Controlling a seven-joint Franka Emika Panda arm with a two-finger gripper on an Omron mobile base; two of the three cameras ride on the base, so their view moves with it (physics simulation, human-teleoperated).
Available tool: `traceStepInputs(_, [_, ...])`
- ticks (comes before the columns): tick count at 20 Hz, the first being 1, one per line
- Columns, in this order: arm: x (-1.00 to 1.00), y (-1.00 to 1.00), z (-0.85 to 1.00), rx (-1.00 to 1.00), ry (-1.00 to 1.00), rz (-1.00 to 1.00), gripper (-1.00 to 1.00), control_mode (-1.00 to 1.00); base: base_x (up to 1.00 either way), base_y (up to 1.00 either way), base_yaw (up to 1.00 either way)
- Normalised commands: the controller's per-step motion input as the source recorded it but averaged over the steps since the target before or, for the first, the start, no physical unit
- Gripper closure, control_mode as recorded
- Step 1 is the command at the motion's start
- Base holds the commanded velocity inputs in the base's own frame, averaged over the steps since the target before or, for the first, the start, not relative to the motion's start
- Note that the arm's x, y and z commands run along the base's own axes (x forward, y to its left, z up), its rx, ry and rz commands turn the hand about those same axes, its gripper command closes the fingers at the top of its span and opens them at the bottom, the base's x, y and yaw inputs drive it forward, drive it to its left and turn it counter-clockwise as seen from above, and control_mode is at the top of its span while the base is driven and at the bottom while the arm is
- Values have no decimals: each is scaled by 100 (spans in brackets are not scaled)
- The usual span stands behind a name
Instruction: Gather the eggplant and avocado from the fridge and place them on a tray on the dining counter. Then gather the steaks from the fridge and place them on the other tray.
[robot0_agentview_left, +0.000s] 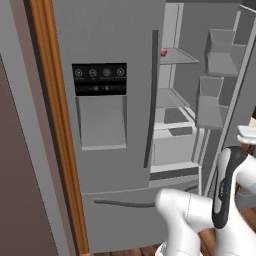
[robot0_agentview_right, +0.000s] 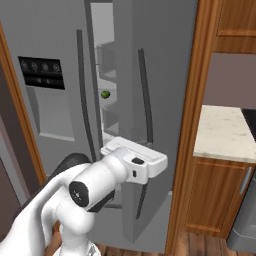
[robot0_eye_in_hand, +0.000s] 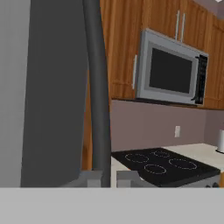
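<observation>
The gripper (robot0_eye_in_hand: 103, 177) was closed on the fridge door's dark bar handle (robot0_eye_in_hand: 99, 87), which ran upright, toward twelve o'clock from the fingers. The door stood ajar. The avocado (robot0_agentview_right: 105, 94) sat on a shelf inside the fridge (robot0_agentview_left: 115, 125), at about eleven o'clock from the hand.

The white arm (robot0_agentview_right: 95, 185) reaches forward and up, wrist level, its pincer (robot0_eye_in_hand: 109, 177) closed tight on the bar handle (robot0_eye_in_hand: 98, 87).
</observation>
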Motion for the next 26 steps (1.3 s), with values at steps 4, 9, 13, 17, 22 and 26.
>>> traceStepInputs(4, [-49, -40, 0, 0, 14, -9, 100, -100, 0, 0, 0])
traceStepInputs(9, [-41, -3, 2, 0, 5, -1, -100, -100, 0, 0, 0])
traceStepInputs(13, [-89, 41, 12, 0, 4, -6, -100, -100, 0, 0, 0])
traceStepInputs(17, [-78, 82, 37, 0, 8, -4, -100, -100, 0, 0, 0])
traceStepInputs(22, [-8, 100, 34, -1, 6, -6, -100, -100, 0, 0, 0])
traceStepInputs(26, [20, 100, 5, -2, 0, -15, -100, -100, 0, 0, 0])
